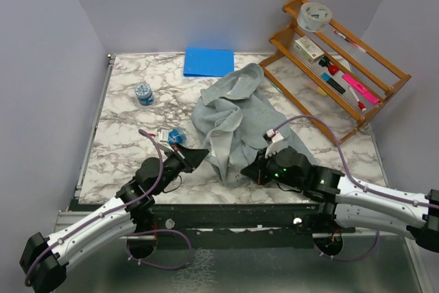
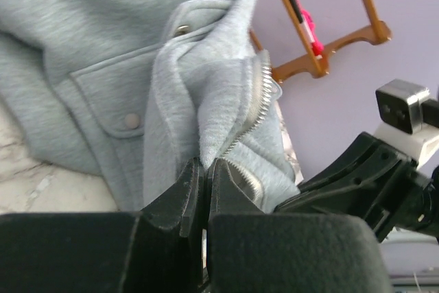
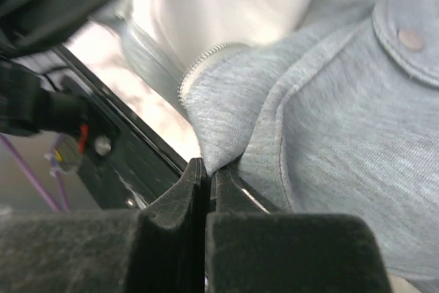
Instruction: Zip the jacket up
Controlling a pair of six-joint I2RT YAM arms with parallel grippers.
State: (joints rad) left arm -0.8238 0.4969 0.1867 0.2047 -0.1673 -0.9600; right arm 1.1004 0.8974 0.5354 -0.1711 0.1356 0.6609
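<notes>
Near edge: left tool point(image 2: 204, 169) and right tool point(image 3: 207, 168), each clenched on the hem of the jacket point(image 1: 230, 118), close beside the zipper teeth point(image 2: 254, 101). The hem is best drawn taut and the two front edges aligned before the slider is sought. The jacket lies crumpled mid-tabletop point(image 1: 123, 149), reaching back toward the blue folder point(image 1: 208, 62).

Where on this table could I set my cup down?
Bare marble lies along the left edge, from the small jar out to the table rim, and at the far left corner beside the blue folder. The near middle is crowded: the jacket, left gripper and right gripper meet there; the wooden rack fills the right.
</notes>
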